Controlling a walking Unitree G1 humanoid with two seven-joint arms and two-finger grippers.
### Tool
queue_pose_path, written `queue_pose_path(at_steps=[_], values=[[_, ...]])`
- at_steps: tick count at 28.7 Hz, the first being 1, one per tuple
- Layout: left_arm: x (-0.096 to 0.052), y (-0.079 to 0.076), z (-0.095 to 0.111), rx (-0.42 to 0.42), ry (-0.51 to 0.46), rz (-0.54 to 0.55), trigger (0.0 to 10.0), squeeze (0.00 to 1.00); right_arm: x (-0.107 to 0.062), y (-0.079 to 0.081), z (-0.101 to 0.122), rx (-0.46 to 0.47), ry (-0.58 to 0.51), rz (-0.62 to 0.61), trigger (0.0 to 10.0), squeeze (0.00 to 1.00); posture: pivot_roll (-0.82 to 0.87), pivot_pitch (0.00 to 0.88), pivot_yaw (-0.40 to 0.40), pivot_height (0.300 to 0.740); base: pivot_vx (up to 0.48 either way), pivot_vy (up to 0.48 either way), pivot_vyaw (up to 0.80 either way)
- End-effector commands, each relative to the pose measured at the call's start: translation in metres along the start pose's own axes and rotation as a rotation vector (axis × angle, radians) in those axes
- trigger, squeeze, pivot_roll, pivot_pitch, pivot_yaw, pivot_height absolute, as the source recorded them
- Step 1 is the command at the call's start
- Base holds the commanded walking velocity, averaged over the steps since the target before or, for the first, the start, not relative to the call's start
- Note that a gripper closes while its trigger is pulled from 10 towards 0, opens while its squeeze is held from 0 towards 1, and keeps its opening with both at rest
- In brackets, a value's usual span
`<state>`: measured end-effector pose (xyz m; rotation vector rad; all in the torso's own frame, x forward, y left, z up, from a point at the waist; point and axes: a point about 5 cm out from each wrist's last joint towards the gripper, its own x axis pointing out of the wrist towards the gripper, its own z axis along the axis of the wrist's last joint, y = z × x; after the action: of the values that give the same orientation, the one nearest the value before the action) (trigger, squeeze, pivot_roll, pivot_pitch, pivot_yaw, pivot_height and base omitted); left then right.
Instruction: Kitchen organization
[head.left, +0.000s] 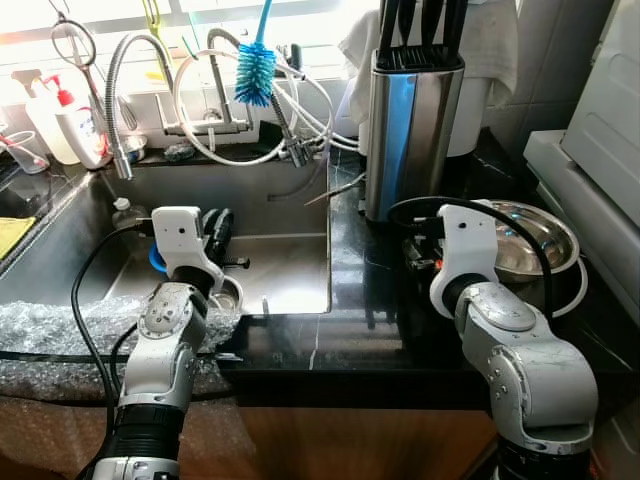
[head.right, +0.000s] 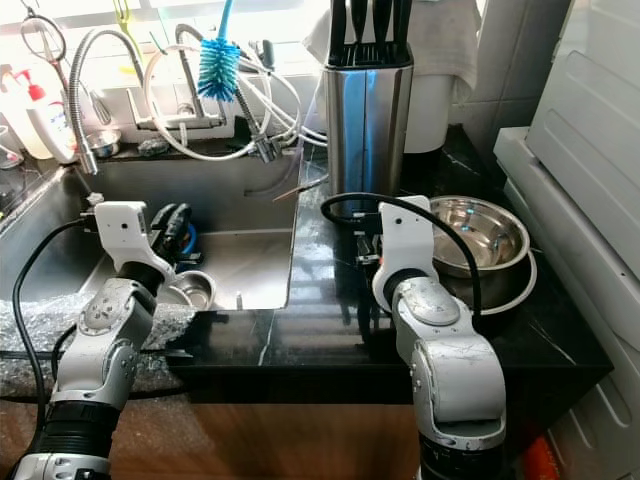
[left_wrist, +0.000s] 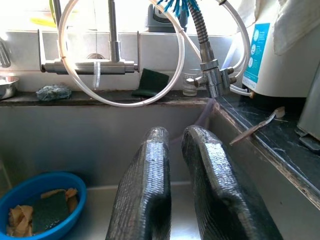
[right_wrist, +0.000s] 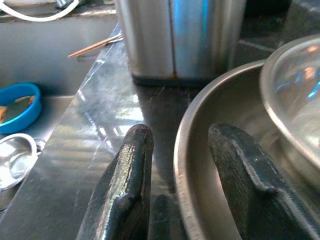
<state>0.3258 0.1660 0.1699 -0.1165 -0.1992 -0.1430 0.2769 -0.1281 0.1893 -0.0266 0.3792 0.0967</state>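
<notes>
On the far left, white soap bottles (head.left: 62, 122) stand on the ledge behind the steel sink (head.left: 290, 262), and crinkled bubble wrap (head.left: 60, 325) covers the near left edge of the bench. The left hand (left_wrist: 175, 185) hovers over the sink basin with its two ribbed black fingers nearly together and nothing between them. Below it lie a round blue plastic bowl (left_wrist: 37, 202) holding a green sponge and scraps, and, just beside it on the near side, a small shiny steel cup (head.right: 190, 290). A fuzzy blue bottle brush (head.left: 255, 70) hangs among looped white hoses and a coiled metal faucet (head.left: 125, 90). A wooden chopstick (left_wrist: 255, 126) lies on the glossy black stone bench (head.left: 350, 320) at the sink's rim, to the left of a tall brushed-steel knife block (head.left: 412, 130) with black handles. On the right, the right hand (right_wrist: 180, 170) is spread, one finger outside and one inside the rim of the shallow steel pan (right_wrist: 200, 150), which carries a polished round steel bowl (head.left: 535, 240). It seems set to pinch that rim. Judging from this, the thin, slick metal edge could slip from the pads, or lifting by one side could tip the pan and send the loose bowl sliding off toward the bench edge.
</notes>
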Motion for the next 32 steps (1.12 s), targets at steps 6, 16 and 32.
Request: queue_pose_path(at_steps=[6,16,32], values=[[0.002,-0.002,0.0,0.01,0.018,-0.023,10.0,0.0,-0.001,0.004,-0.002,0.056,0.035,0.016,10.0,0.0,-0.1,0.0,0.079,0.74,0.0,0.0,0.0],[0.002,-0.002,-0.002,0.01,0.031,-0.033,10.0,0.0,0.0,0.007,-0.003,0.087,0.058,0.029,10.0,0.0,-0.1,0.0,0.075,0.74,0.0,0.0,0.0],[0.003,-0.001,-0.002,0.022,0.044,-0.042,10.0,0.0,0.001,0.03,0.001,0.16,0.071,0.162,10.0,0.0,-0.09,0.0,0.076,0.74,0.0,0.0,0.0]])
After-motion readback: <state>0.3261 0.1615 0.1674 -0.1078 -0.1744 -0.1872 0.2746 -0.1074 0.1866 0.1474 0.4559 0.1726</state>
